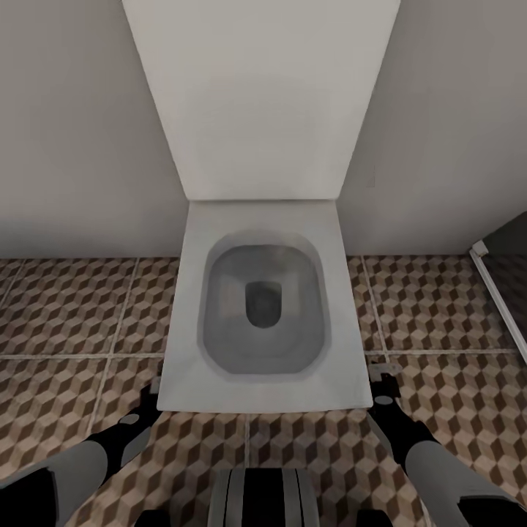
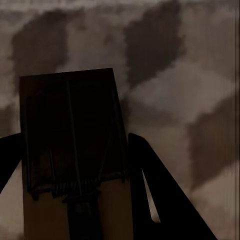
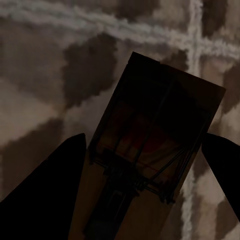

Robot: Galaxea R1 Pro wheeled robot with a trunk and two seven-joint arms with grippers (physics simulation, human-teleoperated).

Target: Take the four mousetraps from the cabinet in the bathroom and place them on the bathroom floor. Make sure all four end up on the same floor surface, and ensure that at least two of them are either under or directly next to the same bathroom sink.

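Observation:
In the left wrist view, one mousetrap (image 2: 70, 125), a tan board with dark wire, sits between the dark fingers of my left gripper (image 2: 75, 190), which is shut on it above the bathroom floor (image 2: 190, 90). Another mousetrap (image 3: 160, 135), with a red mark showing, is held the same way in my right gripper (image 3: 140, 180). In the head view, my left gripper (image 1: 150, 391) and right gripper (image 1: 382, 377) hang low over the cube-patterned bathroom floor (image 1: 66, 307), on either side of the toilet's front. The cabinet and the sink are out of view.
A white toilet (image 1: 263, 219) with its lid raised stands straight ahead against a pale wall (image 1: 73, 124). A white-framed dark panel (image 1: 501, 289) runs along the right edge. Tiled floor lies open to the left and right of the toilet.

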